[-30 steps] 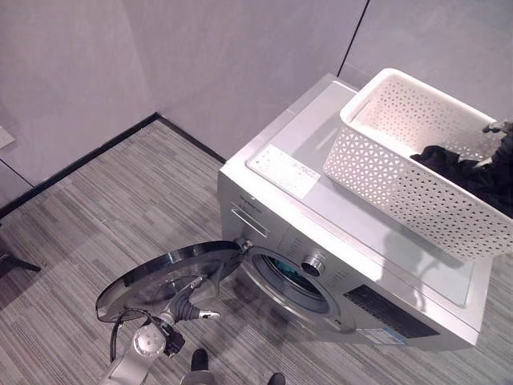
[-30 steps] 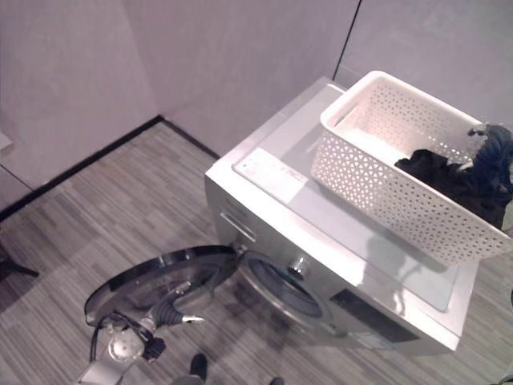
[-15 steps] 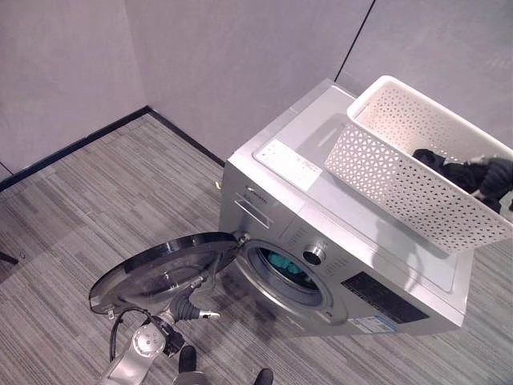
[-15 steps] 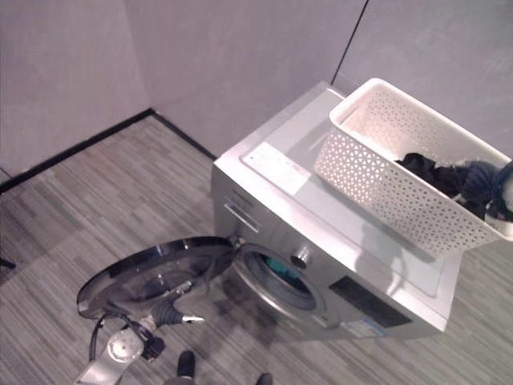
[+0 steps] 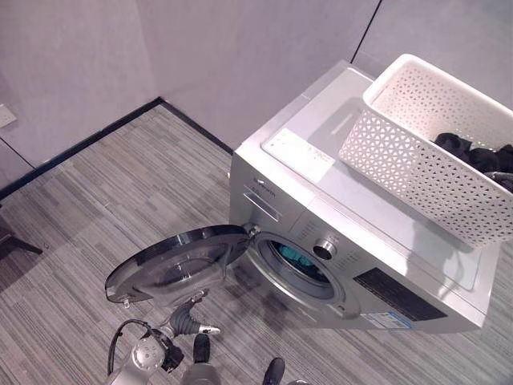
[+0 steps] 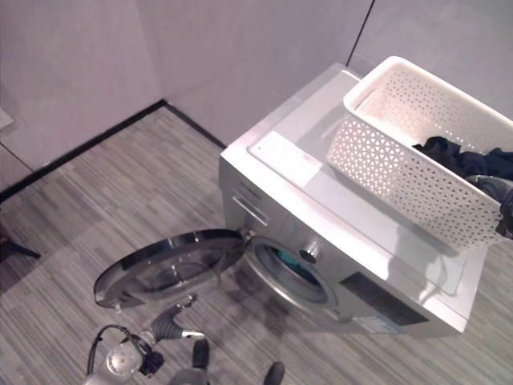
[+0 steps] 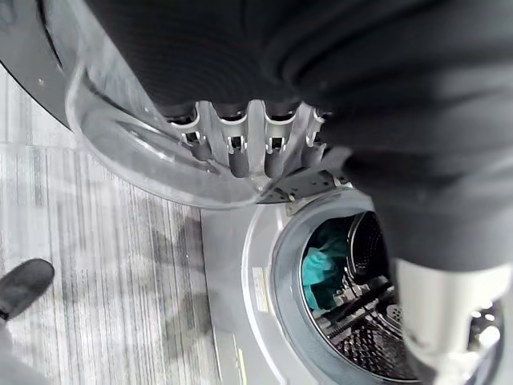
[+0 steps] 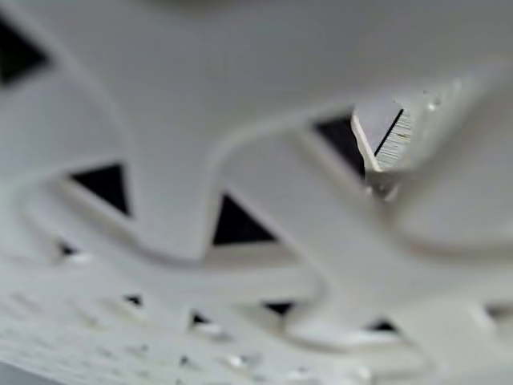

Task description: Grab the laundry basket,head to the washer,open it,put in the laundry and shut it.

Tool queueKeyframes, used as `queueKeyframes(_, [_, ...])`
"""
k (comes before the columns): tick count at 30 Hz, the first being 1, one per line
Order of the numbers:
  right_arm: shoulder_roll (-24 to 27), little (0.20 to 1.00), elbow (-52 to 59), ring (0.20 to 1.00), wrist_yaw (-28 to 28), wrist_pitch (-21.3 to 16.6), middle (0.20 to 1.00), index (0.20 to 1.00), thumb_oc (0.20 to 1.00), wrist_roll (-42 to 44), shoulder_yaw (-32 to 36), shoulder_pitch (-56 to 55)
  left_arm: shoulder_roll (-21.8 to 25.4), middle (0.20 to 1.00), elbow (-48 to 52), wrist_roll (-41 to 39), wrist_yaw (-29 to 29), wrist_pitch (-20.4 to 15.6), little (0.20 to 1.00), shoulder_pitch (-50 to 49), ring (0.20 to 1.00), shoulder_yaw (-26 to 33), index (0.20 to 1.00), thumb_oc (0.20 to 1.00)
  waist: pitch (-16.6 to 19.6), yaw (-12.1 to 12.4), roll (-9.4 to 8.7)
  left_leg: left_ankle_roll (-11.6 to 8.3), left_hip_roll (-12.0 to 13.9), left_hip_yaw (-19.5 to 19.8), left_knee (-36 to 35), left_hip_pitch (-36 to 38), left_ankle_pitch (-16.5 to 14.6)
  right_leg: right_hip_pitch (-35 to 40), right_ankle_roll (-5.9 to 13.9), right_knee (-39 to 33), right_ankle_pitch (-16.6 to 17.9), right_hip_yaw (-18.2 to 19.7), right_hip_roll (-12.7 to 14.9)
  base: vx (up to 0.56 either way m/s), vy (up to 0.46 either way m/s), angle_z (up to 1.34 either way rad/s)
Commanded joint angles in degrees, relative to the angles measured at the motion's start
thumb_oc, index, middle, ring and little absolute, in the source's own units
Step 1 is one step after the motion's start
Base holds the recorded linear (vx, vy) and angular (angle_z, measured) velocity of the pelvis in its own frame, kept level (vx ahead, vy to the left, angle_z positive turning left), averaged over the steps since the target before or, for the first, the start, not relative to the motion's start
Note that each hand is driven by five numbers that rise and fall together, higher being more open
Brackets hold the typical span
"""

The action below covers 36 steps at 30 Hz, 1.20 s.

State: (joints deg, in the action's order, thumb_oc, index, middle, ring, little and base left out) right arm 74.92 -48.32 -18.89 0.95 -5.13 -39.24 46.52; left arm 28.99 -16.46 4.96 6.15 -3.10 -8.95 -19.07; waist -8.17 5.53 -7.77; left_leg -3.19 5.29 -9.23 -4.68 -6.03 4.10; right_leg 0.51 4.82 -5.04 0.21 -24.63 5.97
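basket (image 5: 417, 152) sits atop washer (image 5: 353, 265); left hand (image 7: 248, 136) fingers straight against open door (image 5: 172, 261).

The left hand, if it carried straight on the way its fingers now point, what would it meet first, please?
Most likely the door: the left hand has its fingers right at the door's clear inner rim. Beyond lies the washer drum opening, though depth is hard to judge.

Matt perforated plastic basket (image 5: 409, 160), brushed-metal washer (image 5: 353, 241), glossy glass door (image 5: 172, 261), dark cloth laundry (image 6: 465, 160).
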Motion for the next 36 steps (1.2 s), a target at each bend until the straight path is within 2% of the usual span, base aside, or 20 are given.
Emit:
queueKeyframes(1, [0.52, 0.890, -2.34, 0.890, 1.87, 0.13, 0.890, 0.890, 0.890, -0.36, -5.10, 5.49, 0.77, 1.000, 3.93, -1.13, 0.32, -2.38, 1.000, 2.75, 1.000, -1.01, 1.000, 1.000, -1.59, 1.89, -0.32, -1.20, 2.99, 1.63, 0.25, -1.66, -0.56, 1.68, 3.99, 2.93, -3.29, -1.06, 2.58, -0.01, 0.004, 0.07])
queueKeyframes(6, [-1.08, 0.953, -3.96, 0.953, 2.64, 0.31, 0.953, 0.953, 0.953, -1.13, -6.25, 7.39, 1.09, 1.000, 4.72, -2.21, -0.34, -2.45, 1.000, 3.91, 1.000, -1.53, 1.000, 1.000, -2.58, 2.45, -0.07, -1.05, 2.64, 2.02, 0.27, -3.40, -0.25, 0.22, 4.17, 2.65, -2.73, -1.07, 2.90, 0.00, 0.003, 0.06])
queueKeyframes(7, [-1.48, 1.000, -3.85, 1.000, 2.47, 0.40, 1.000, 1.000, 1.000, -1.19, -6.65, 7.56, 1.09, 1.000, 4.82, -2.27, -0.42, -2.42, 1.000, 4.20, 1.000, -1.68, 1.000, 1.000, -2.84, 2.54, -0.06, -1.03, 2.60, 2.07, 0.27, -3.75, -0.19, -0.05, 4.16, 2.61, -2.64, -1.10, 2.97, 0.00, 0.000, 0.00])
queueKeyframes(8, [-1.67, 0.950, -3.44, 0.950, 2.19, 0.48, 0.950, 0.950, 0.950, -1.31, -7.11, 7.74, 1.15, 1.000, 4.87, -2.23, -0.47, -2.39, 1.000, 4.43, 1.000, -1.74, 1.000, 1.000, -2.99, 2.61, -0.09, -1.01, 2.56, 2.10, 0.29, -4.10, -0.15, -0.35, 4.18, 2.57, -2.57, -1.08, 2.97, -0.01, -0.002, -0.05])
queueKeyframes(10, [-1.92, 0.950, -2.76, 0.950, 1.72, 0.53, 0.950, 0.950, 0.950, -1.46, -7.66, 7.73, 1.31, 1.000, 4.99, -2.15, -0.52, -2.36, 1.000, 4.72, 1.000, -1.82, 1.000, 1.000, -3.21, 2.74, -0.20, -1.00, 2.55, 2.15, 0.37, -4.39, -0.13, -0.56, 4.18, 2.55, -2.51, -1.08, 2.96, 0.00, -0.002, -0.02])
queueKeyframes(11, [-2.08, 0.890, -1.48, 0.890, 1.10, 0.54, 0.890, 0.890, 0.890, -1.64, -8.43, 7.59, 1.47, 1.000, 5.11, -2.05, -0.50, -2.23, 1.000, 4.97, 1.000, -1.97, 1.000, 1.000, -3.54, 2.91, -0.33, -1.01, 2.59, 2.20, 0.49, -4.72, -0.07, -0.82, 4.19, 2.58, -2.44, -1.19, 2.99, 0.00, 0.000, 0.00])
queueKeyframes(12, [-2.08, 0.752, -0.15, 0.752, 0.38, 0.57, 0.752, 0.752, 0.752, -1.62, -9.01, 7.34, 1.50, 1.000, 5.14, -1.95, -0.55, -2.22, 1.000, 5.22, 1.000, -2.00, 1.000, 1.000, -3.71, 2.92, -0.37, -1.03, 2.57, 2.26, 0.57, -4.96, -0.08, -0.96, 4.19, 2.56, -2.43, -1.18, 3.00, 0.00, 0.000, 0.00])
queueKeyframes(13, [-1.62, 0.369, 3.01, 0.369, -1.57, 0.89, 0.369, 0.369, 0.369, -0.23, -9.84, 6.47, 1.62, 1.000, 5.20, -1.77, -0.45, -2.29, 1.000, 5.50, 1.000, -2.00, 1.000, 1.000, -3.98, 3.03, -0.64, -1.06, 2.62, 2.30, 0.71, -5.31, -0.08, -1.22, 4.21, 2.51, -2.34, -1.27, 3.07, 0.00, 0.000, 0.00])
queueKeyframes(14, [-1.37, 0.200, 4.05, 0.200, -2.47, 0.94, 0.200, 0.200, 0.200, 0.52, -10.31, 5.99, 1.67, 1.000, 5.25, -1.79, -0.34, -2.37, 1.000, 5.56, 1.000, -2.00, 1.000, 1.000, -4.10, 3.09, -0.81, -1.08, 2.64, 2.28, 0.78, -5.35, -0.08, -1.26, 4.20, 2.52, -2.33, -1.28, 3.06, 0.00, 0.000, 0.00])
queueKeyframes(20, [0.05, 0.200, 7.25, 0.200, -5.00, 1.38, 0.200, 0.200, 0.200, 4.67, -12.59, 6.23, 1.65, 1.000, 5.46, -1.93, -0.06, -2.62, 1.000, 5.80, 1.000, -1.89, 1.000, 1.000, -4.18, 3.24, -1.61, -1.15, 2.76, 2.17, 0.73, -5.07, -0.25, -1.18, 4.18, 2.40, -2.21, -1.11, 2.99, 0.00, 0.000, 0.00])
queueKeyframes(25, [-0.66, 0.200, 5.68, 0.200, -2.12, 0.67, 0.200, 0.200, 0.200, 7.54, -10.31, 7.17, 1.08, 1.000, 4.47, -2.22, -0.71, -2.72, 1.000, 5.77, 1.000, -1.50, 1.000, 1.000, -3.82, 3.10, -2.13, -1.14, 2.92, 1.84, 0.35, -4.33, -0.28, -0.93, 4.18, 2.40, -2.24, -0.90, 2.83, 0.00, 0.000, 0.00])
queueKeyframes(30, [-2.66, 0.200, -1.59, 0.200, 6.83, -0.50, 0.200, 0.200, 0.200, 14.36, 2.00, 7.16, -0.12, 1.000, 2.12, -2.91, -2.20, -2.90, 1.000, 6.10, 1.000, -0.96, 1.000, 1.000, -2.91, 2.82, -2.30, -1.05, 3.19, 1.87, 0.22, -3.39, -0.60, -0.25, 4.14, 2.29, -2.35, -0.98, 2.57, 0.00, 0.000, 0.00])
queueKeyframes(32, [-3.26, 0.200, -3.28, 0.200, 8.48, -0.96, 0.200, 0.200, 0.200, 15.27, 4.71, 6.80, -0.06, 1.000, 1.56, -3.04, -2.41, -2.89, 1.000, 6.37, 1.000, -0.92, 1.000, 1.000, -2.76, 2.83, -2.43, -0.98, 3.17, 1.90, 0.20, -3.17, -0.76, -0.04, 4.13, 2.26, -2.40, -0.92, 2.55, 0.00, 0.000, 0.00])
queueKeyframes(33, [-3.36, 0.200, -4.48, 0.200, 11.83, -1.80, 0.200, 0.200, 0.200, 16.18, 7.90, 8.09, -0.14, 1.000, 0.70, -3.08, -2.84, -2.91, 1.000, 6.63, 1.000, -0.88, 1.000, 1.000, -2.27, 2.67, -2.41, -0.86, 3.18, 1.91, 0.19, -2.75, -0.98, 0.34, 4.16, 2.30, -2.43, -0.76, 2.54, 0.00, 0.000, 0.00])
queueKeyframes(36, [-3.57, 0.200, -5.04, 0.200, 14.71, -2.74, 0.200, 0.200, 0.200, 17.57, 10.72, 9.18, 0.12, 1.000, 0.12, -2.96, -3.31, -3.06, 1.000, 7.17, 1.000, -0.84, 1.000, 1.000, -1.74, 2.60, -2.47, -0.76, 3.16, 1.96, 0.19, -2.22, -1.26, 0.81, 4.21, 2.29, -2.51, -0.69, 2.51, 0.00, 0.000, 0.00])
